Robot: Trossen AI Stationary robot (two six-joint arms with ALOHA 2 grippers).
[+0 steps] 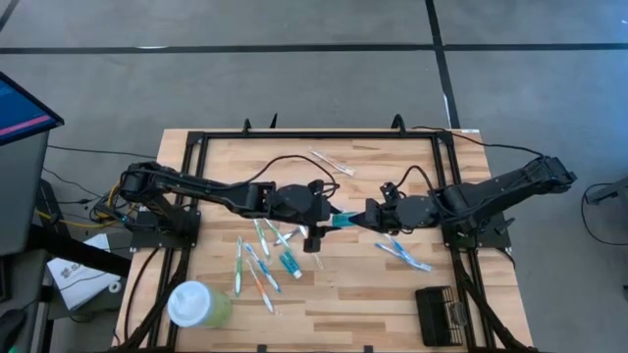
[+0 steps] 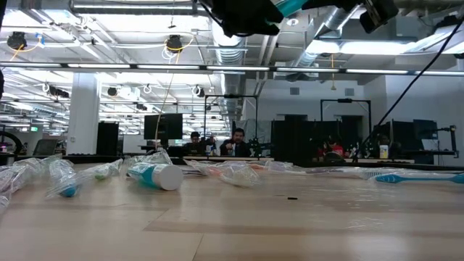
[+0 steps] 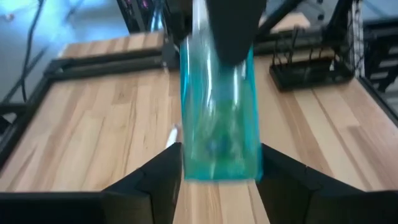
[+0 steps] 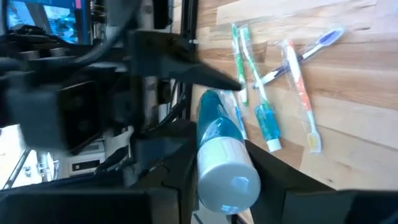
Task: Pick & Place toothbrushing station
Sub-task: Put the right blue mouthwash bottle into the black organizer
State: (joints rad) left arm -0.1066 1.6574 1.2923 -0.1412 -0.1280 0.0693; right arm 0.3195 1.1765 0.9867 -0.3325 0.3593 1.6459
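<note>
**Both grippers meet on a teal tube above mid-table**

We see the wooden table (image 1: 392, 294) carrying the pale green cup (image 1: 197, 304) near its front left corner and the toothbrushing station (image 1: 443, 314), a black slotted holder, near its front right corner, untouched. Wrapped toothbrushes (image 1: 257, 263) lie left of centre, with more (image 1: 403, 255) to the right. Over the middle, the left gripper (image 1: 326, 218) and right gripper (image 1: 361, 218) meet on a teal toothpaste tube (image 1: 342, 220): the right gripper's fingers clasp its white-capped end, while the left gripper's fingers flank the flat end without clearly pressing.
</note>
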